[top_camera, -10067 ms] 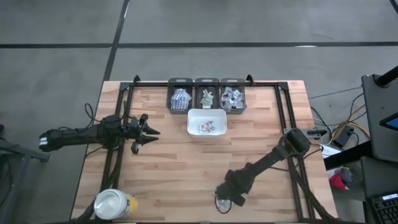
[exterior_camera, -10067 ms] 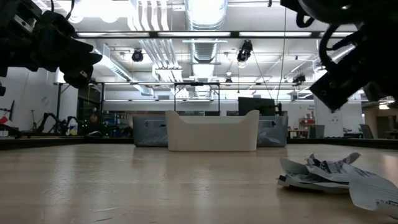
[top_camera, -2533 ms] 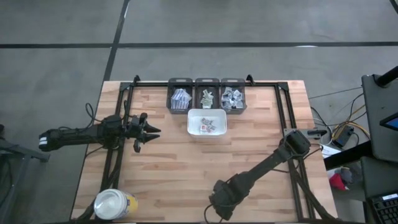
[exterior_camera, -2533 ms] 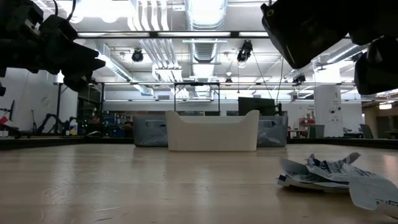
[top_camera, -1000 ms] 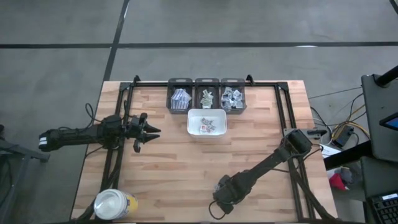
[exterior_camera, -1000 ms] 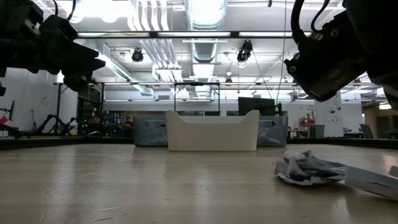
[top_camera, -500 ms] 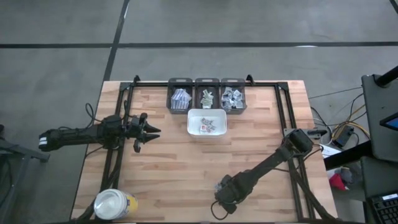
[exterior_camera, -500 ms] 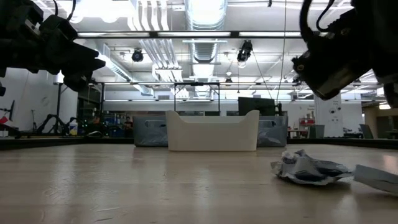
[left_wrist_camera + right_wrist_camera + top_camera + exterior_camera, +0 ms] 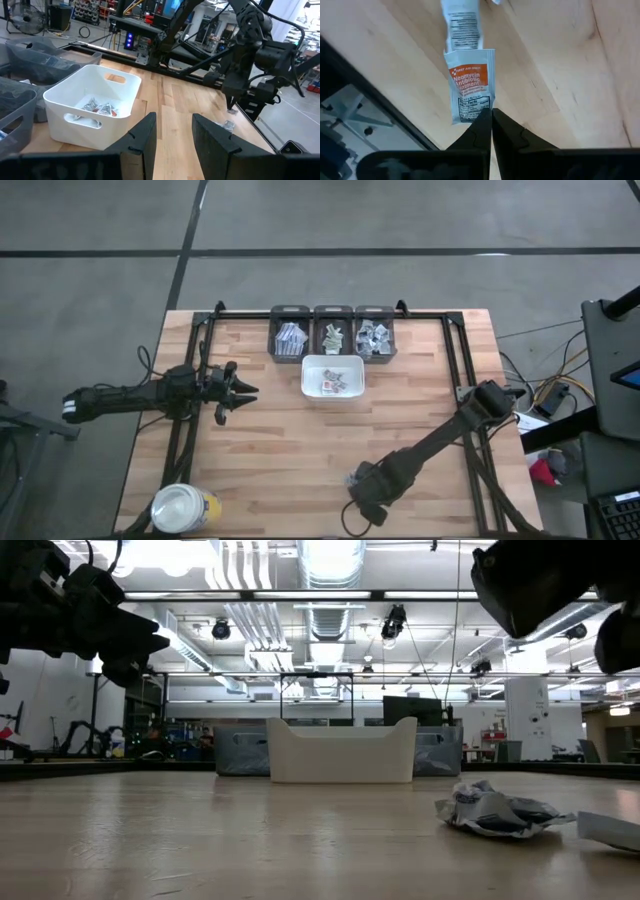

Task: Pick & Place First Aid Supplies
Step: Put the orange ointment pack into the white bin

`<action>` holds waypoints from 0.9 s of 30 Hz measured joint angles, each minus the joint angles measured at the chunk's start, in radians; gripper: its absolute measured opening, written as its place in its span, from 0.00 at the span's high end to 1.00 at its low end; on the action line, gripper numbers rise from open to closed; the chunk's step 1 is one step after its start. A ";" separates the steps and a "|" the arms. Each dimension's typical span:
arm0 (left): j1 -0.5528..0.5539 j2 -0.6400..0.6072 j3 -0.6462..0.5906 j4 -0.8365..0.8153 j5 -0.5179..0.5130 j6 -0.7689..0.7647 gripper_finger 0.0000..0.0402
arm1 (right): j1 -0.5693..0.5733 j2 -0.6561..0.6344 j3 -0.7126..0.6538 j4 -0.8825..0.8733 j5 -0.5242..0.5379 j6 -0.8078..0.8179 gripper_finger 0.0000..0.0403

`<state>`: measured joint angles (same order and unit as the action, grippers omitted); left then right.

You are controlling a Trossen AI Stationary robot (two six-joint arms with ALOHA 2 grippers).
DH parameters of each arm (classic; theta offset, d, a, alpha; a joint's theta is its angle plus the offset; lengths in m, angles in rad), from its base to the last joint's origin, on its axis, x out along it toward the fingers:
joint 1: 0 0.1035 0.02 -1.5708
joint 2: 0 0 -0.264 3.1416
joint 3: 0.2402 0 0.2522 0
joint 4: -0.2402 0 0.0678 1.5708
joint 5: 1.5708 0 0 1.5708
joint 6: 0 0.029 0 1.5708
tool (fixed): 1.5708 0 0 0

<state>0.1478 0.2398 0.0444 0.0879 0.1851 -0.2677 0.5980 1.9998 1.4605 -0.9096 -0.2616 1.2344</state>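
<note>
Low centre of the high view, near the table's front edge: right gripper (image 9: pixel 364 502) over the loose heap of first aid supplies (image 9: pixel 495 810), arm running up-right to its base. Right wrist view shows fingers pinched tight on the lower edge of an orange-print sachet (image 9: pixel 469 85), which hangs off the tips over bare wood; a second white packet (image 9: pixel 461 20) lies just past it, touching or overlapping, can't tell which. Change vs. a sec ago: jaws still fully clamped, and in the low view the gripper body has risen toward upper right of frame, heap shifted a bit and one flat packet (image 9: pixel 610 830) now sits apart at far right. Reads as grasp done, lift begun. Whether only one sachet came up — can't confirm from here. Left gripper (image 9: pixel 243 392) parked mid-left of the high view, unchanged, fingers apart w/ nothing between, pointing at the white tray (image 9: pixel 311 364). Tray at upper centre already holds a few packets; three dark bins (image 9: pixel 332 311) behind it hold more. Next, by my read: carry sachet up-frame to tray or bins, well apart from pickup spot. Risk: thin edge grip, could slip in transit.
</note>
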 joint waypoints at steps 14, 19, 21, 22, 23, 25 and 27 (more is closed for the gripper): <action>0.000 0.000 0.000 0.000 -0.003 0.006 0.70 | -0.124 -0.064 0.002 0.103 0.179 -0.348 0.98; 0.000 0.001 0.000 0.001 -0.003 0.006 0.70 | -0.234 -0.068 0.008 0.148 0.285 -0.532 0.98; 0.000 0.002 0.000 0.001 -0.003 0.007 0.70 | -0.286 -0.068 0.014 0.156 0.312 -0.606 0.98; 0.000 0.002 0.000 0.001 -0.003 0.007 0.70 | -0.314 -0.068 0.018 0.166 0.321 -0.641 0.98; 0.000 0.002 0.000 0.001 -0.003 0.007 0.70 | -0.341 -0.068 0.021 0.178 0.327 -0.674 0.98; 0.000 0.003 0.000 0.001 -0.003 0.006 0.70 | -0.395 -0.068 0.026 0.198 0.343 -0.738 0.98; 0.000 0.003 0.000 0.001 -0.003 0.006 0.70 | -0.449 -0.068 0.036 0.207 0.345 -0.809 0.98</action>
<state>0.1479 0.2432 0.0443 0.0889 0.1818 -0.2613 0.1489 1.9320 1.4966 -0.7026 0.0829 0.4253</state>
